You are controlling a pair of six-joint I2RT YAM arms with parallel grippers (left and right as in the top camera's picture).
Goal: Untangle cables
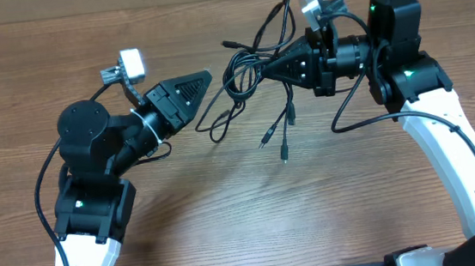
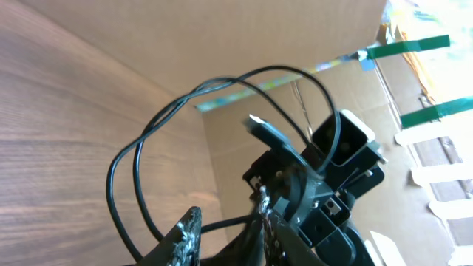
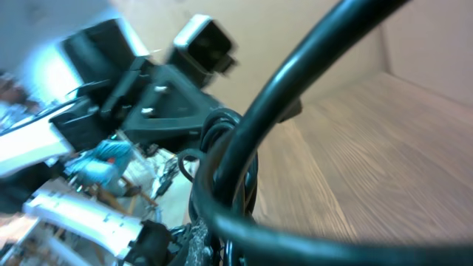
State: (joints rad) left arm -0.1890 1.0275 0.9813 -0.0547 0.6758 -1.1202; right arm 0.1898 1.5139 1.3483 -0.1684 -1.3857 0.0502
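Observation:
The cables (image 1: pixel 244 65) are a tangle of thin black cords held above the middle of the wooden table, with plug ends (image 1: pixel 283 155) hanging towards its front. My right gripper (image 1: pixel 268 66) is shut on the bundle from the right; in the right wrist view the cords (image 3: pixel 295 70) crowd its jaws (image 3: pixel 222 236). My left gripper (image 1: pixel 202 77) is just left of the tangle. In the left wrist view its fingers (image 2: pixel 225 214) are apart, a cord runs across the gap, and a double loop (image 2: pixel 222 80) arches above.
The wooden table (image 1: pixel 227 211) is bounded at the back by a cardboard wall (image 1: pixel 123 5). The right arm's thick fixed cable (image 1: pixel 366 120) loops in the air beside the arm. The two grippers face each other closely across the tangle.

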